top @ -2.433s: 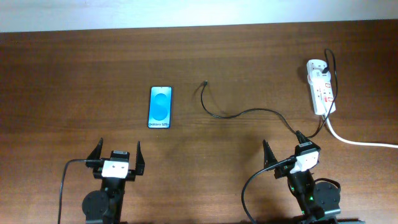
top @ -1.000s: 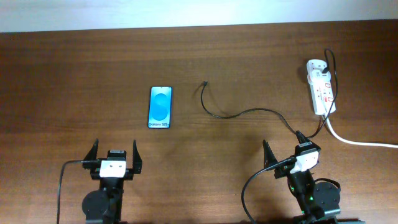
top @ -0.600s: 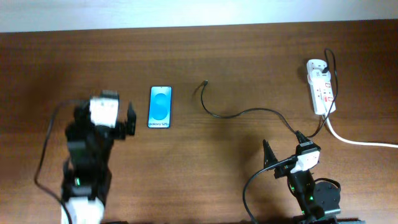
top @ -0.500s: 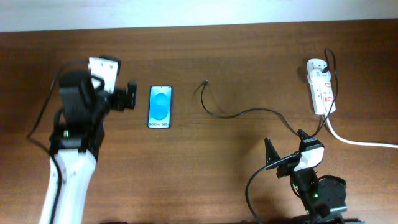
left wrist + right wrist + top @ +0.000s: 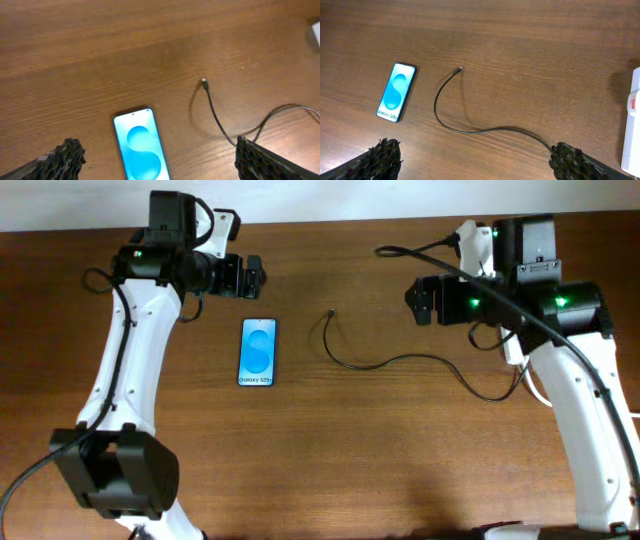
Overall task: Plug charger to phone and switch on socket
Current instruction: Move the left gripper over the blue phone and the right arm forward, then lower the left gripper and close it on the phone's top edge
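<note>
The phone (image 5: pixel 258 352) lies flat on the wooden table, blue screen up; it also shows in the left wrist view (image 5: pixel 140 150) and the right wrist view (image 5: pixel 396 98). The charger (image 5: pixel 400 361) is a thin black cable curving right from its free plug tip (image 5: pixel 331 313), which lies right of the phone, apart from it. My left gripper (image 5: pixel 246 277) hovers open beyond the phone's far end. My right gripper (image 5: pixel 420 298) hovers open above the table right of the plug tip. The socket (image 5: pixel 632 125) shows at the right wrist view's edge and is mostly hidden under my right arm overhead.
The wooden table (image 5: pixel 330 450) runs to a pale wall at the back. The cable's plug tip also shows in the left wrist view (image 5: pixel 204 82) and the right wrist view (image 5: pixel 460 69). Both arms stretch over the table's left and right sides.
Both arms have risen from the front edge and reached over the table, the left beyond the phone, the right near the socket. Phone and cable have not moved.
</note>
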`<state>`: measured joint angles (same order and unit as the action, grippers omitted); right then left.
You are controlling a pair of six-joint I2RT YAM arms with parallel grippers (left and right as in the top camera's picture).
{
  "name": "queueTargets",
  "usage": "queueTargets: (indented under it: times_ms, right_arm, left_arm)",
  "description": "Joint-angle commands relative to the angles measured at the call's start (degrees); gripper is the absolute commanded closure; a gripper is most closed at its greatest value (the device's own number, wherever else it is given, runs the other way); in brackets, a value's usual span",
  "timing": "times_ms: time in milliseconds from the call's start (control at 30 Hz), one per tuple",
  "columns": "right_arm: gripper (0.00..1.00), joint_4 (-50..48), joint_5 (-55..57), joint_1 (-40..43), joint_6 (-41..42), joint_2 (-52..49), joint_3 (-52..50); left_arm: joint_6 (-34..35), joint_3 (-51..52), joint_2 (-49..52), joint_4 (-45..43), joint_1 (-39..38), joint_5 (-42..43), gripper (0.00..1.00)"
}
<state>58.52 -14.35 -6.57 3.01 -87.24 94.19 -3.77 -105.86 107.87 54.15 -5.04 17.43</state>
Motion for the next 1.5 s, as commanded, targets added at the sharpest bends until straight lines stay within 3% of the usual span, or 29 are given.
queueTargets:
  times_ms: [0,33,67,100,133,167,267,500,567,633,900,1300,1467]
  right_arm:
    - [0.02,1.77,-2.82,0.59,0.24,-0.15,1.60]
    - [0.02,2.25,-2.82,0.61,0.24,-0.31,1.57]
    - [0.02,2.62,-2.82,0.59,0.31,-0.50,1.31]
    - [0.02,2.89,-2.84,0.59,0.46,-0.81,1.20]
    - [0.02,3.74,-2.82,0.59,0.46,-1.38,1.18]
    - [0.02,4.63,-2.82,0.59,0.46,-1.79,1.16]
    - [0.02,5.38,-2.80,0.59,0.44,-2.93,0.94]
    - [0.02,7.82,-2.82,0.59,0.46,-4.81,0.85]
    - [0.02,9.16,-2.80,0.59,0.44,-5.42,0.85]
    - [0.02,10.58,-2.82,0.55,0.44,-5.42,0.85]
    - [0.02,12.76,-2.82,0.55,0.44,-5.42,0.85]
    - [0.02,13.11,-2.86,0.55,0.46,-5.42,0.85]
    - [0.02,13.33,-2.84,0.55,0.46,-5.42,0.85]
  left_arm:
    - [0.37,-1.57,0.94,0.07,-0.24,5.95,0.01]
    - [0.37,-1.51,1.53,0.31,-0.57,4.09,0.02]
    - [3.85,-1.49,3.13,1.27,-1.31,-3.93,0.23]
    - [8.15,-1.49,4.81,2.14,-2.14,-10.08,0.24]
    - [11.28,-1.49,7.82,2.67,-3.61,-14.12,0.18]
    - [12.61,-1.49,9.51,3.04,-4.57,-16.96,0.14]
    - [13.64,-1.49,15.43,6.12,-8.09,-23.47,0.14]
    - [16.37,-1.46,22.80,6.62,-9.33,-21.44,0.11]
    - [16.39,-1.42,23.32,7.32,-10.10,-24.20,0.10]
    - [16.35,-1.22,23.39,7.91,-9.40,-25.44,0.00]
    - [16.33,0.83,25.20,3.67,-9.44,-24.50,0.01]
    - [16.39,0.85,27.15,7.48,-9.14,-20.79,0.06]
    - [16.35,0.85,27.17,8.35,-5.38,-16.90,0.06]
